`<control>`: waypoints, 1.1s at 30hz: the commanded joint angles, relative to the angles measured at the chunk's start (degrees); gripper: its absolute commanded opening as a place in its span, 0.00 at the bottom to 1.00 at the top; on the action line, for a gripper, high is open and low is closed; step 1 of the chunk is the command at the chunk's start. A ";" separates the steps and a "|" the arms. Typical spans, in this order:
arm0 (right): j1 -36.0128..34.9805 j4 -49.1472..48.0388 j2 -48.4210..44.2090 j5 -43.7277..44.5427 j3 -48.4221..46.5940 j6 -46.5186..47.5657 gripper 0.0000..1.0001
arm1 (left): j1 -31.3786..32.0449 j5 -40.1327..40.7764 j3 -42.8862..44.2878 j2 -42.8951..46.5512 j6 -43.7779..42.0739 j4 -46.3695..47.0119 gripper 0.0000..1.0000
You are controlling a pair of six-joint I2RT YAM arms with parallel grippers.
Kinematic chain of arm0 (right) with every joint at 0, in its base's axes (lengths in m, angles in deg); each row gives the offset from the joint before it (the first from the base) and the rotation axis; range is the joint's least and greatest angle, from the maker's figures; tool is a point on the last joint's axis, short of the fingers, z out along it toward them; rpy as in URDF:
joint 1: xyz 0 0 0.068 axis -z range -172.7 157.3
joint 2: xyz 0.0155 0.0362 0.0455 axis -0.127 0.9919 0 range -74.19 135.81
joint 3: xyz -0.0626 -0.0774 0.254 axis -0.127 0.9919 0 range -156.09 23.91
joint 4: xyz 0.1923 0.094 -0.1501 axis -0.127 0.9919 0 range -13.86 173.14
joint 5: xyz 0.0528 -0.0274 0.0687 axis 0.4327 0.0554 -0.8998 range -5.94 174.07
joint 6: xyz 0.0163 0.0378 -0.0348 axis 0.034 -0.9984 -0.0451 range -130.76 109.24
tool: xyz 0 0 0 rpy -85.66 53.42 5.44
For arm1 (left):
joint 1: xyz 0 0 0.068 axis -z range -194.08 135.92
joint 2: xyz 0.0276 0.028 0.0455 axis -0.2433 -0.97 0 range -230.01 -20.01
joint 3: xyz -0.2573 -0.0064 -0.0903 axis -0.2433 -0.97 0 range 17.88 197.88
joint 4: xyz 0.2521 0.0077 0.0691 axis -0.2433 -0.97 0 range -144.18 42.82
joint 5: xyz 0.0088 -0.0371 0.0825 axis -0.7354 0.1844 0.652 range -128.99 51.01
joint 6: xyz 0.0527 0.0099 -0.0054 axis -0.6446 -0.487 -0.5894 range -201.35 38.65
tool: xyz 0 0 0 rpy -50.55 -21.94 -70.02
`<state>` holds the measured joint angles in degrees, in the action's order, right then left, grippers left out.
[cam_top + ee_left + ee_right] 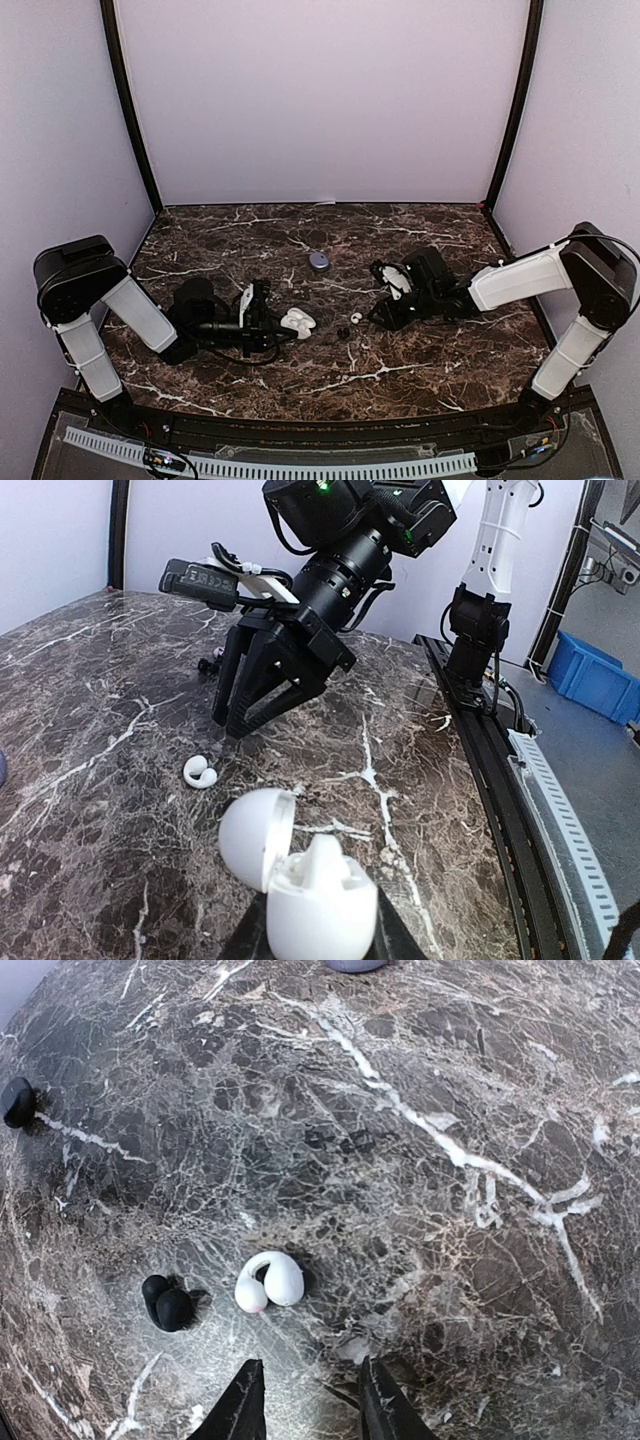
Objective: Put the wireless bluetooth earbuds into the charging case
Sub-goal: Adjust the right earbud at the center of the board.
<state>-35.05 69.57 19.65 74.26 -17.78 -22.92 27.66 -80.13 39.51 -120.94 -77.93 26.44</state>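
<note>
Left gripper (284,322) clamped on the opened white charging case (318,895). Right gripper (312,1392), jaws apart and empty, poised near the white earbud (270,1282) at its 11 o'clock; black earbud (168,1303) at that bud's 9 o'clock. Both lie loose, so insertion is judged pending.

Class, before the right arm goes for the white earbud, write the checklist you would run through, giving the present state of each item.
1. Lid of charging case open: ok.
2. Case gripped by left fingers: ok.
3. White earbud lying free on table: ok.
4. Right fingers apart and empty: ok.
5. White earbud centred between right fingers: not ok, it lies ahead of the tips, toward one finger.
6. Black earbud out of the grasp path: cannot tell, it is apart from the white one but close.
</note>
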 commanded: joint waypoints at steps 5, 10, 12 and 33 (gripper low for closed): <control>-2.42 -0.62 0.39 -0.71 -3.84 -2.93 0.32 | -0.16 -0.78 0.78 1.96 -0.60 0.52 0.18; -3.43 -2.57 3.28 -4.50 -6.61 -6.85 0.26 | -0.14 -0.94 0.82 1.65 -0.48 0.64 0.18; -3.38 -2.74 5.25 -5.21 -7.90 -8.07 0.24 | -0.16 -1.08 0.87 1.75 -0.43 0.72 0.18; -3.05 -1.21 7.21 1.85 -7.02 -13.73 0.24 | -0.16 -1.28 0.58 2.40 -0.26 0.64 0.18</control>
<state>-38.13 68.42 28.33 73.15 -25.89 -35.40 27.66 -80.35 39.53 -120.89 -77.93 26.42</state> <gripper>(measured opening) 0.235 0.265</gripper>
